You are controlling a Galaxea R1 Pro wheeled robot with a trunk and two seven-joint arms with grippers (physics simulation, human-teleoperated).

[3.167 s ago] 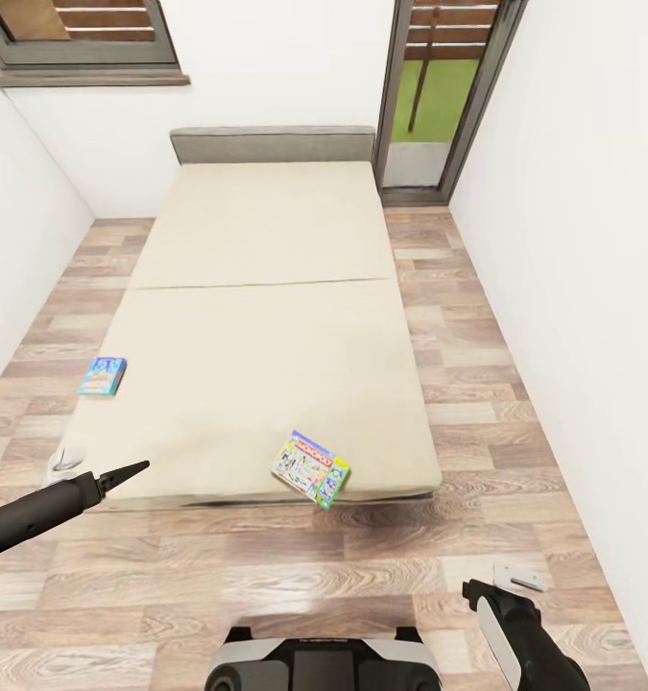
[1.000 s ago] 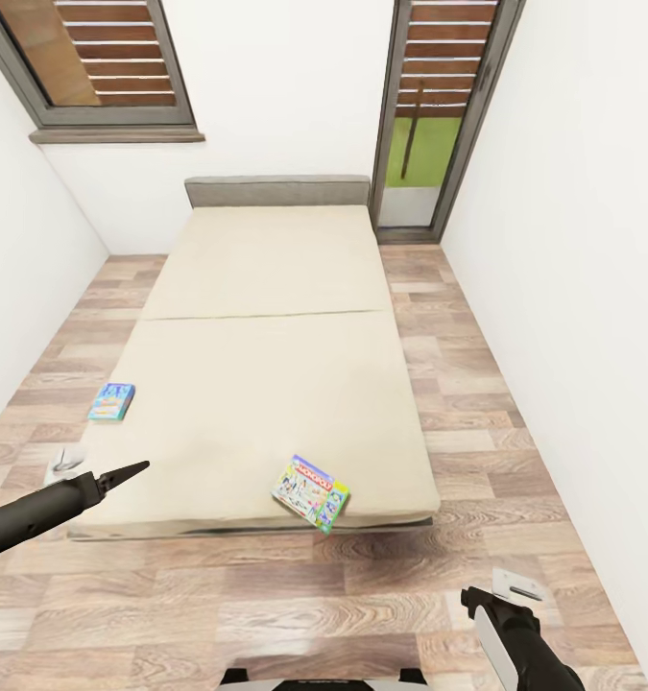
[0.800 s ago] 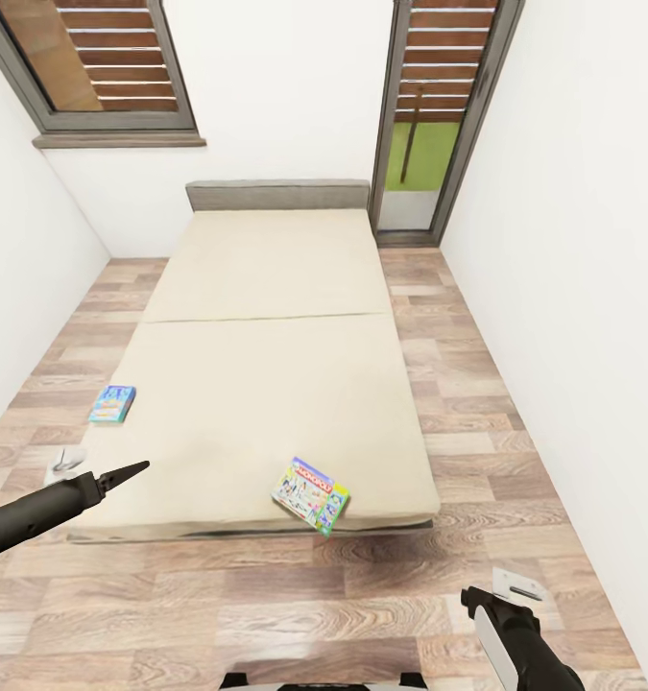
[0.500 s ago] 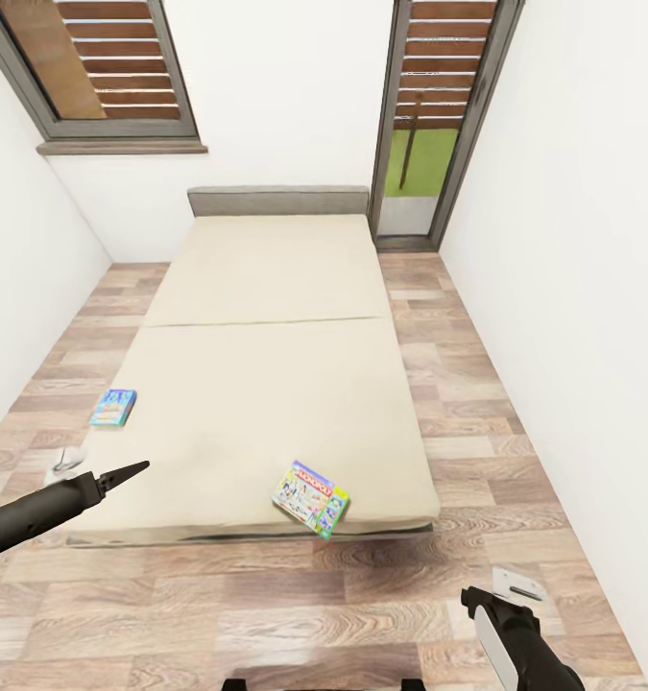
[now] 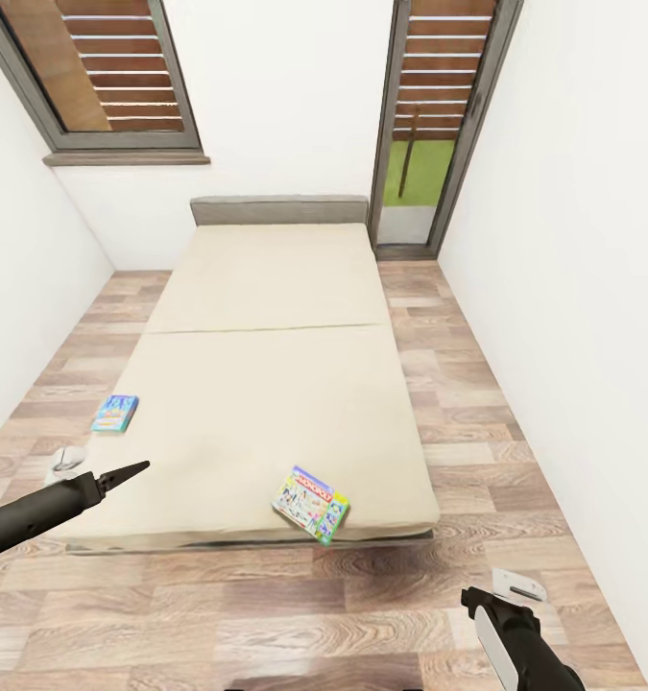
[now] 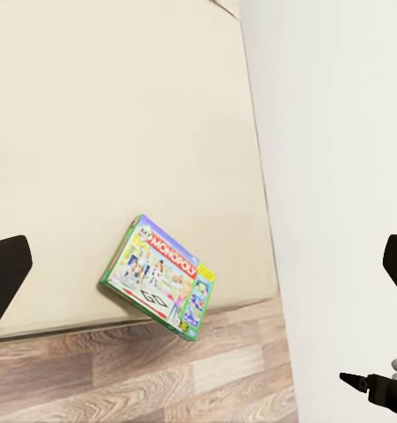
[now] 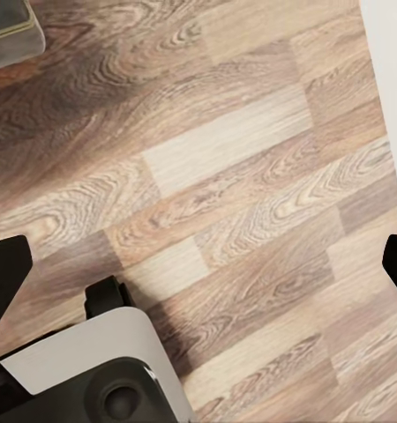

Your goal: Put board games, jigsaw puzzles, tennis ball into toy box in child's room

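Observation:
Two board games lie on the beige bed [image 5: 266, 384]. The green-edged one [image 5: 311, 503] [image 6: 160, 276] sits at the bed's near edge, one corner hanging over the floor. The blue one [image 5: 115, 414] rests at the bed's left edge. My left gripper [image 5: 122, 472] hovers open near the bed's near left corner, well left of the green-edged game. My right gripper [image 5: 477, 600] stands open low over the floor, to the right of the bed's foot. The table, toy box, jigsaw puzzles and tennis ball are out of view.
Wood-plank floor [image 5: 516, 451] runs in strips on both sides of the bed, between white walls. A window [image 5: 103, 77] and a glazed door [image 5: 439, 115] are at the far end. My base [image 7: 84, 370] shows over the floor.
The whole picture has shifted: the bed and window sit lower and farther, and my base has left the bottom edge, so the camera moved. Games and arms keep their places.

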